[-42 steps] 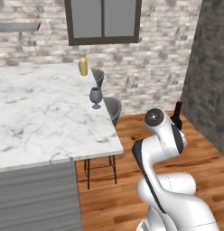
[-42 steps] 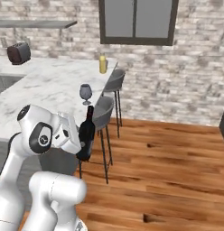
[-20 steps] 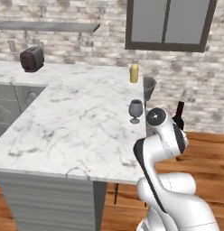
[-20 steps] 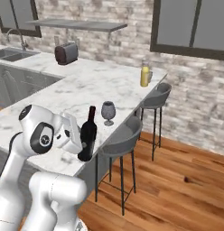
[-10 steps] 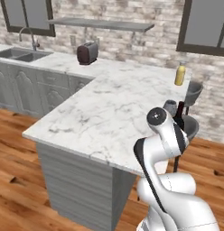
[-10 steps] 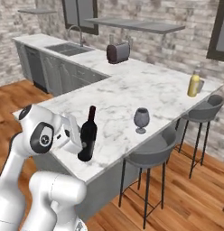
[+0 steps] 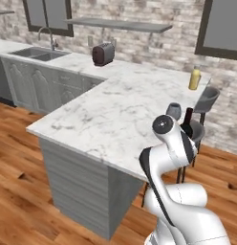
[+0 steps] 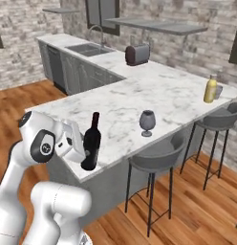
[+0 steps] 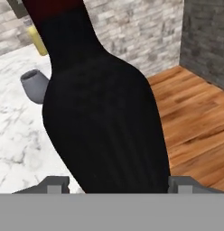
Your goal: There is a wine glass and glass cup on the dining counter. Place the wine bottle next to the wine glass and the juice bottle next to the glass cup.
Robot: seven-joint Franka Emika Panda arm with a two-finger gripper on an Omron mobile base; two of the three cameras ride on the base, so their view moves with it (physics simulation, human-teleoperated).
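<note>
Jaws: my gripper point(image 8: 83, 149) stayed clamped on the wine bottle point(image 8: 91, 142) — upright, beside the dining counter point(image 8: 115, 112) edge.
Change: the base swung round; wine glass point(image 8: 147, 122) came nearer.
Meaning: ready to set down; juice bottle point(image 8: 210, 90) waits — far end.

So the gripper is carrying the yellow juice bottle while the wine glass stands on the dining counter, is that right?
Not quite. The gripper holds the dark wine bottle, as the right base view shows. The yellow juice bottle stands at the far end of the dining counter. The wine glass does stand on the counter.
</note>
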